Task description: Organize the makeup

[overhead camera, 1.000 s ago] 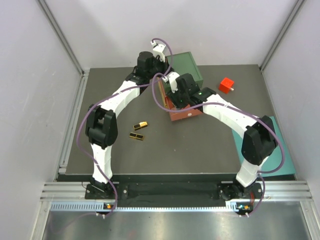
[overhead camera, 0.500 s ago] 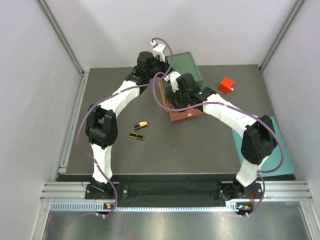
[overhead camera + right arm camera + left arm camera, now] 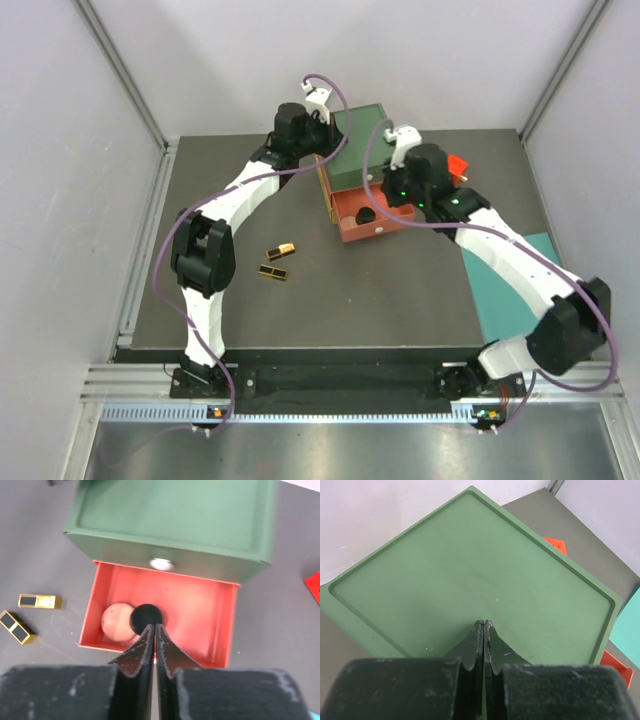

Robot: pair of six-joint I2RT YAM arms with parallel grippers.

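Note:
The red drawer [image 3: 200, 607] of the green box [image 3: 175, 520] stands pulled open. A round peach compact [image 3: 114, 622] and a black disc [image 3: 146, 616] lie in its left part, the disc overlapping the compact. My right gripper [image 3: 154, 627] is shut and empty, above the drawer's front edge; it also shows in the top view [image 3: 388, 196]. Two gold-black cases [image 3: 281, 250] [image 3: 272, 272] lie on the mat left of the drawer, also in the right wrist view [image 3: 38, 601] [image 3: 16, 626]. My left gripper [image 3: 484, 623] is shut and empty over the green box top [image 3: 470, 570]. The tubes and bottles are out of view.
A red cube [image 3: 459, 163] sits right of the box, partly behind my right arm. A teal mat [image 3: 505, 285] lies at the right edge of the dark table. Grey walls close in the back and sides.
My right arm has drawn back from the drawer and swung right, uncovering it, with the black disc now showing inside. The left arm has not moved.

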